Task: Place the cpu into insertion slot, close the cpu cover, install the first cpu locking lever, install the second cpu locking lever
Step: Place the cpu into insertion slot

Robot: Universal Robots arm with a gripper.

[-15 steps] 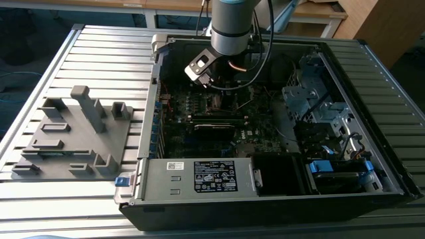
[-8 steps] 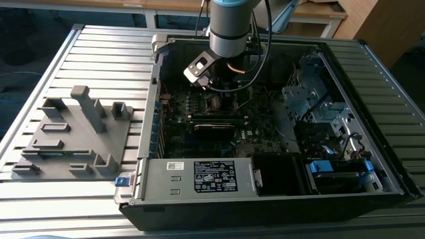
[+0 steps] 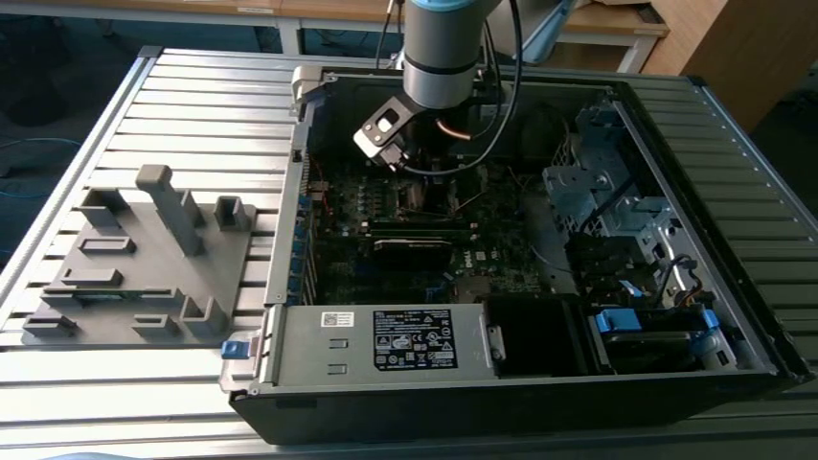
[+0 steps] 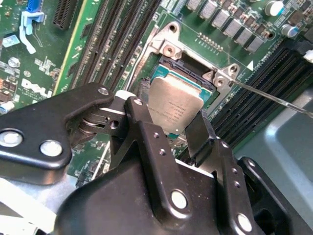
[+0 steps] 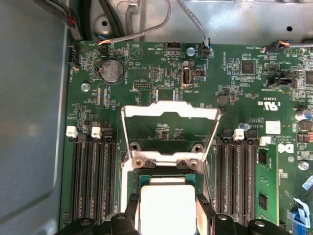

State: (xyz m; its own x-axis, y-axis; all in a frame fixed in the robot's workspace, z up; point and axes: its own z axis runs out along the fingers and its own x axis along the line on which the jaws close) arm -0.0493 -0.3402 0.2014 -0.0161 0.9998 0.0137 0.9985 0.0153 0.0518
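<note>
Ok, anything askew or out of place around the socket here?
Nothing stands out. The gripper holds the cpu squarely over the insertion slot, and the cpu cover stands swung open, clear of the chip.

Exterior view high, angled down over the open computer case (image 3: pixel 511 407), both wrist views close above the insertion slot (image 4: pixel 194 68)

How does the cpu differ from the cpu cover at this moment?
The cpu is a solid silver-grey plate; the cpu cover is an open frame with a large window. The cpu is gripped by the gripper over the insertion slot; the cpu cover is swung open, untouched. Both are square and metallic.
</note>
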